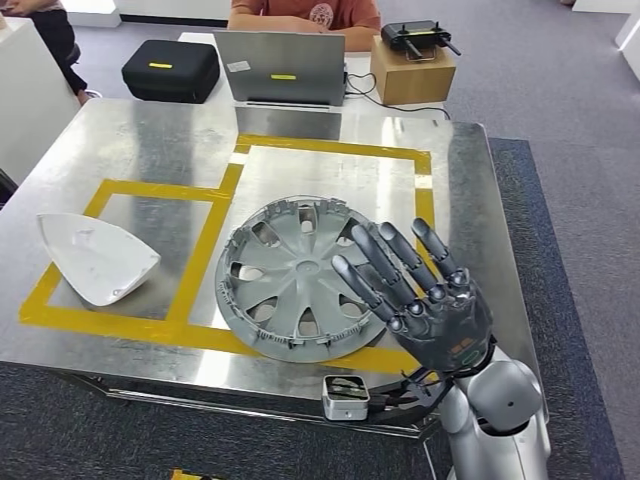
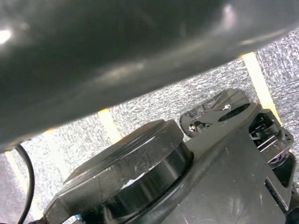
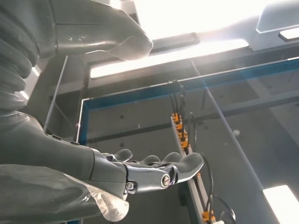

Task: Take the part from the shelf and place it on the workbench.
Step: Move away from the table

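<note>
Head view: wheel cover [image 1: 296, 277] lies flat inside the yellow tape [image 1: 189, 262] at frame centre on the counter [image 1: 151, 140], so placed. My right hand [image 1: 423, 290], lower right, is empty, fingers spread, clear above its rim. Right wrist view: fingers [image 3: 159, 170] extended, holding nothing. Left hand: can't tell.

- We see the hubcap [image 1: 298, 275]: grey, round, spoked, with cut-outs, lying flat on the workbench [image 1: 136, 140] inside the larger yellow-taped square, its near edge over the tape line.
- Workbench: shiny metal top, yellow tape squares.
</note>
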`<state>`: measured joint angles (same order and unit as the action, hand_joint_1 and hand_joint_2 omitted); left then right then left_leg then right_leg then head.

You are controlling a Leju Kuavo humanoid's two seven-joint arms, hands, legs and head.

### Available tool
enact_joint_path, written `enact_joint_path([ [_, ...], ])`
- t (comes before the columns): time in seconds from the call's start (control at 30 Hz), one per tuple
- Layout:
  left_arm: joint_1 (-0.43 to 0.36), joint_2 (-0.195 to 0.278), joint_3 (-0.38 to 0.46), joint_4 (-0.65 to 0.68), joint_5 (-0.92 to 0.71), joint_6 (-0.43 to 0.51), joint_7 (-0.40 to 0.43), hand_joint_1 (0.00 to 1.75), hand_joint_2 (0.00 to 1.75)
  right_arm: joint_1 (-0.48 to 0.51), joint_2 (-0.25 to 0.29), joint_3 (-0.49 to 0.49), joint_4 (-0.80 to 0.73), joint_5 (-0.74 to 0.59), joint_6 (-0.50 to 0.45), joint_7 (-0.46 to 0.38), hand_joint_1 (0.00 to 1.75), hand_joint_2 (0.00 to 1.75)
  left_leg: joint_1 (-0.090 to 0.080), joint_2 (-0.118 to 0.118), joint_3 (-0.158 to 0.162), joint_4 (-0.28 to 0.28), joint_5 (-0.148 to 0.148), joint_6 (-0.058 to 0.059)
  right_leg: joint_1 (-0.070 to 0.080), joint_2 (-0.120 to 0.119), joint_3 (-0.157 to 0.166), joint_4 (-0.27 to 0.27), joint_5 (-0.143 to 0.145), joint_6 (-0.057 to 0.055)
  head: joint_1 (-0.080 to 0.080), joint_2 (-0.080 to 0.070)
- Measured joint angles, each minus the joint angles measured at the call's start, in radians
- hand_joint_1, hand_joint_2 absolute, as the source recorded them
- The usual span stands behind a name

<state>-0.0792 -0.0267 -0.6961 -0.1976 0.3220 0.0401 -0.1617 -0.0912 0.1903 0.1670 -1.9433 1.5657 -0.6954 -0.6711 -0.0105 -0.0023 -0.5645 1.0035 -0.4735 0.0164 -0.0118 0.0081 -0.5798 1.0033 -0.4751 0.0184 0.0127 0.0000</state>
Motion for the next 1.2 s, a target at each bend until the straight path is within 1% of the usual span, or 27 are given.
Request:
enact_joint_path([
  [0.17, 0.010, -0.004, 0.008, 0.000, 0.009, 0.007, 0.001, 0.00, 0.00, 0.036, 0.006, -0.014, 0.003, 0.000, 0.000, 0.026, 0.00, 1.75, -0.003, 0.000, -0.001, 0.002, -0.001, 0.001, -0.003, 0.000, 0.000, 0.000, 0.001, 0.002, 0.000, 0.000],
  [0.3, 0.012, -0.008, 0.018, 0.000, 0.013, 0.009, 0.002, 0.00, 0.00, 0.044, 0.006, -0.018, 0.019, 0.000, 0.000, 0.053, 0.00, 1.75, -0.004, 0.000, -0.005, 0.009, -0.003, 0.006, -0.004, 0.000, -0.001, 0.000, 0.002, 0.007, 0.000, 0.000],
  [0.33, 0.012, -0.009, 0.020, 0.000, 0.013, 0.009, 0.002, 0.00, 0.00, 0.044, 0.006, -0.019, 0.026, 0.000, 0.000, 0.059, 0.00, 1.75, -0.005, 0.000, -0.005, 0.010, -0.004, 0.008, -0.004, 0.000, -0.001, -0.001, 0.003, 0.009, 0.000, 0.000],
  [0.4, 0.011, -0.011, 0.022, 0.000, 0.013, 0.009, 0.003, 0.00, 0.00, 0.045, 0.006, -0.022, 0.039, 0.000, 0.000, 0.066, 0.00, 1.75, -0.002, 0.001, -0.005, 0.004, 0.002, 0.017, -0.005, 0.000, -0.002, -0.003, 0.004, 0.015, 0.000, 0.000],
  [0.43, 0.011, -0.012, 0.023, 0.000, 0.013, 0.009, 0.003, 0.00, 0.00, 0.046, 0.006, -0.023, 0.043, 0.000, 0.000, 0.068, 0.00, 1.75, 0.000, 0.003, -0.004, -0.002, 0.008, 0.022, -0.005, 0.000, -0.005, 0.003, -0.004, 0.018, 0.000, 0.000],
  [0.47, 0.010, -0.014, 0.023, 0.000, 0.014, 0.009, 0.003, 0.00, 0.00, 0.046, 0.006, -0.025, 0.047, 0.000, 0.000, 0.069, 0.00, 1.75, 0.003, 0.005, -0.004, -0.009, 0.016, 0.027, -0.005, -0.001, -0.015, 0.023, -0.025, 0.020, 0.002, 0.000],
  [0.5, 0.010, -0.015, 0.024, 0.000, 0.014, 0.009, 0.004, 0.00, 0.00, 0.047, 0.006, -0.027, 0.051, 0.000, 0.000, 0.070, 0.00, 1.75, 0.006, 0.007, -0.006, -0.013, 0.022, 0.031, -0.005, -0.002, -0.032, 0.064, -0.059, 0.021, 0.005, 0.000],
  [0.57, 0.010, -0.017, 0.024, 0.000, 0.014, 0.010, 0.006, 0.00, 0.00, 0.051, 0.006, -0.034, 0.062, 0.000, 0.000, 0.072, 0.00, 1.75, 0.005, 0.010, -0.016, -0.013, 0.029, 0.034, -0.005, -0.002, -0.077, 0.189, -0.139, 0.024, 0.008, 0.000],
  [0.6, 0.011, -0.018, 0.024, 0.000, 0.014, 0.010, 0.007, 0.00, 0.00, 0.055, 0.005, -0.038, 0.068, 0.000, 0.000, 0.074, 0.00, 1.75, 0.005, 0.010, -0.021, -0.013, 0.032, 0.033, -0.006, -0.002, -0.092, 0.240, -0.162, 0.026, 0.008, 0.000],
  [0.63, 0.011, -0.018, 0.024, 0.000, 0.014, 0.010, 0.009, 0.00, 0.00, 0.058, 0.005, -0.041, 0.073, 0.000, 0.000, 0.077, 0.00, 1.75, 0.004, 0.011, -0.026, -0.012, 0.035, 0.032, -0.006, -0.003, -0.093, 0.261, -0.165, 0.027, 0.008, 0.000],
  [0.67, 0.011, -0.019, 0.025, 0.000, 0.014, 0.010, 0.011, 0.00, 0.00, 0.060, 0.004, -0.043, 0.077, 0.000, 0.000, 0.081, 0.00, 1.75, 0.004, 0.012, -0.031, -0.012, 0.038, 0.029, -0.007, -0.003, -0.074, 0.241, -0.149, 0.027, 0.008, 0.000],
  [0.7, 0.011, -0.019, 0.025, 0.000, 0.015, 0.010, 0.012, 0.00, 0.00, 0.061, 0.004, -0.045, 0.081, 0.000, 0.000, 0.084, 0.00, 1.75, 0.005, 0.012, -0.035, -0.011, 0.041, 0.025, -0.007, -0.005, -0.035, 0.184, -0.120, 0.026, 0.008, 0.000],
  [0.73, 0.011, -0.020, 0.025, 0.000, 0.015, 0.010, 0.014, 0.00, 0.00, 0.061, 0.004, -0.046, 0.084, 0.000, 0.000, 0.088, 0.00, 1.75, 0.005, 0.012, -0.038, -0.009, 0.044, 0.021, -0.008, -0.008, 0.011, 0.108, -0.098, 0.026, 0.008, 0.000],
  [0.77, 0.011, -0.021, 0.025, 0.000, 0.016, 0.010, 0.015, 0.00, 0.00, 0.061, 0.004, -0.046, 0.087, 0.000, 0.000, 0.091, 0.00, 1.75, 0.005, 0.012, -0.042, -0.007, 0.047, 0.017, -0.006, -0.010, 0.052, 0.044, -0.078, 0.023, 0.008, 0.000],
  [0.8, 0.010, -0.022, 0.025, 0.000, 0.016, 0.010, 0.015, 0.00, 0.00, 0.061, 0.004, -0.047, 0.089, 0.000, 0.000, 0.094, 0.00, 1.75, 0.004, 0.012, -0.044, -0.005, 0.051, 0.011, -0.005, -0.010, 0.079, 0.000, -0.067, 0.020, 0.008, 0.000],
  [0.83, 0.010, -0.023, 0.026, 0.000, 0.016, 0.010, 0.015, 0.00, 0.00, 0.062, 0.003, -0.048, 0.091, 0.000, 0.000, 0.096, 0.00, 1.75, 0.003, 0.012, -0.047, -0.003, 0.055, 0.005, -0.003, -0.009, 0.089, -0.019, -0.066, 0.016, 0.008, 0.000],
  [0.87, 0.010, -0.023, 0.026, 0.000, 0.016, 0.010, 0.016, 0.00, 0.00, 0.063, 0.003, -0.048, 0.094, 0.000, 0.000, 0.097, 0.00, 1.75, 0.003, 0.012, -0.048, -0.002, 0.060, -0.002, 0.000, -0.007, 0.088, -0.017, -0.060, 0.010, 0.008, 0.000],
  [0.9, 0.011, -0.023, 0.027, 0.000, 0.016, 0.010, 0.016, 0.00, 0.00, 0.063, 0.002, -0.049, 0.096, 0.000, 0.000, 0.098, 0.00, 1.75, 0.004, 0.011, -0.050, 0.000, 0.062, -0.008, -0.001, -0.007, 0.082, -0.017, -0.056, 0.004, 0.008, 0.000],
  [0.93, 0.011, -0.023, 0.028, 0.000, 0.016, 0.010, 0.017, 0.00, 0.00, 0.063, 0.002, -0.050, 0.099, 0.000, 0.000, 0.100, 0.00, 1.75, 0.006, 0.011, -0.055, 0.007, 0.054, -0.015, -0.002, -0.007, 0.077, -0.018, -0.051, -0.004, 0.007, 0.000],
  [0.97, 0.012, -0.023, 0.029, 0.001, 0.017, 0.010, 0.018, 0.00, 0.00, 0.064, 0.001, -0.050, 0.102, 0.000, 0.000, 0.104, 0.00, 1.75, 0.007, 0.010, -0.062, 0.028, 0.029, -0.021, -0.003, -0.008, 0.070, -0.018, -0.044, -0.013, 0.005, 0.000],
  [1.0, 0.012, -0.023, 0.031, 0.001, 0.019, 0.010, 0.019, 0.00, 0.00, 0.063, 0.000, -0.051, 0.106, 0.000, 0.000, 0.109, 0.00, 1.75, 0.009, 0.009, -0.074, 0.068, -0.012, -0.027, -0.004, -0.010, 0.061, -0.019, -0.035, -0.021, 0.003, 0.000],
  [1.07, 0.013, -0.023, 0.033, 0.001, 0.021, 0.010, 0.019, 0.00, 0.00, 0.064, -0.002, -0.052, 0.114, 0.001, 0.000, 0.118, 0.00, 1.75, 0.012, 0.008, -0.105, 0.193, -0.109, -0.036, -0.003, -0.011, 0.041, -0.018, -0.019, -0.029, -0.002, 0.000],
  [1.1, 0.013, -0.023, 0.035, 0.001, 0.022, 0.010, 0.019, 0.00, 0.00, 0.065, -0.003, -0.052, 0.117, 0.001, 0.000, 0.120, 0.00, 1.75, 0.013, 0.008, -0.115, 0.250, -0.139, -0.039, -0.002, -0.011, 0.028, -0.016, -0.010, -0.030, -0.003, 0.000],
  [1.13, 0.013, -0.023, 0.037, 0.001, 0.022, 0.010, 0.019, 0.00, 0.00, 0.066, -0.004, -0.052, 0.121, 0.001, 0.000, 0.122, 0.00, 1.75, 0.014, 0.008, -0.112, 0.281, -0.146, -0.039, -0.002, -0.011, 0.015, -0.013, -0.002, -0.030, -0.003, 0.000],
  [1.17, 0.013, -0.024, 0.039, 0.001, 0.022, 0.010, 0.019, 0.00, 0.00, 0.066, -0.005, -0.052, 0.123, 0.001, 0.000, 0.123, 0.00, 1.75, 0.015, 0.008, -0.094, 0.277, -0.133, -0.039, -0.002, -0.010, 0.002, -0.011, 0.006, -0.028, -0.003, 0.000],
  [1.2, 0.013, -0.024, 0.041, 0.001, 0.022, 0.010, 0.019, 0.00, 0.00, 0.067, -0.006, -0.053, 0.126, 0.001, 0.000, 0.124, 0.00, 1.75, 0.016, 0.008, -0.057, 0.235, -0.107, -0.038, -0.001, -0.010, -0.011, -0.007, 0.013, -0.026, -0.003, 0.000],
])
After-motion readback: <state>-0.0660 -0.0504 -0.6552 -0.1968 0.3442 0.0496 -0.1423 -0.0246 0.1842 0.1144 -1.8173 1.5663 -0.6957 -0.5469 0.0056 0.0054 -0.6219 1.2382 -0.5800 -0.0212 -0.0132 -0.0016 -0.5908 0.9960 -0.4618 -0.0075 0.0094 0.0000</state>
